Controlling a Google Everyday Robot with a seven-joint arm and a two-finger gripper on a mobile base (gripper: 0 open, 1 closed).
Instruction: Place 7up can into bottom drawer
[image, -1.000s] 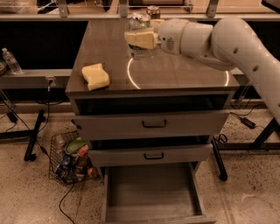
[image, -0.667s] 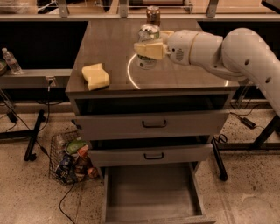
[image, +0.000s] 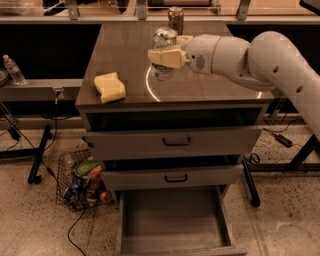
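Bottom drawer stands pulled open at floor level, well below the gripper and nearest the onlooker. Lower left of the gripper, a wire basket of packets sits on the floor. On the cabinet top, a yellow sponge lies to the gripper's left. The gripper, reaching in from the right above the tabletop, clasps the 7up can upright between its pale fingers. Just beyond stands a brown can.
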